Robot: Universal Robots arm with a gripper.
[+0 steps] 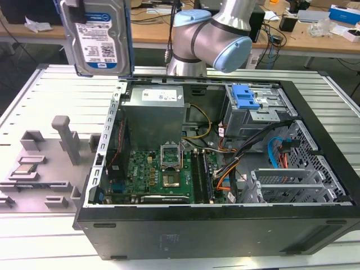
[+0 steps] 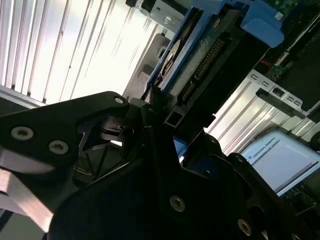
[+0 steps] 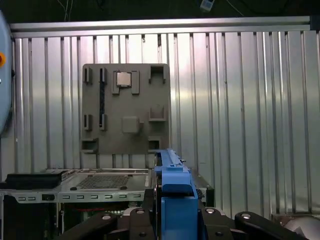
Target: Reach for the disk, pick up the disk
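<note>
The disk (image 1: 97,36) is already up in the air; in the exterior view it hangs upright, label facing that camera, its long axis running vertically and its upper end cut off by the top of the picture. It shows over the far corner of the open computer case (image 1: 214,236) on the exterior view's left, clear of the case's rim and not touching the ribbed metal table (image 1: 34,101); how high it hangs I cannot judge.

In the second wrist view the gripper (image 2: 160,115) has its black fingers closed on the disk (image 2: 200,55), one on each flat side of it, so the disk's long axis runs straight out from the grip; the first wrist view agrees, with the blue bracket (image 3: 172,175) standing edge-on between the two fingers of the gripper (image 3: 175,220).

The arm (image 1: 216,34) stands behind the case; the small blue latch (image 1: 246,97) sits on its grey cage inside the case, well apart from the disk. The grey fixture plate (image 1: 39,169) lies on the table beside the case, the processor chip (image 1: 25,170) resting on it; in the first wrist view the plate (image 3: 125,107) lies beyond the held disk.

The pick-up looks done to me.
</note>
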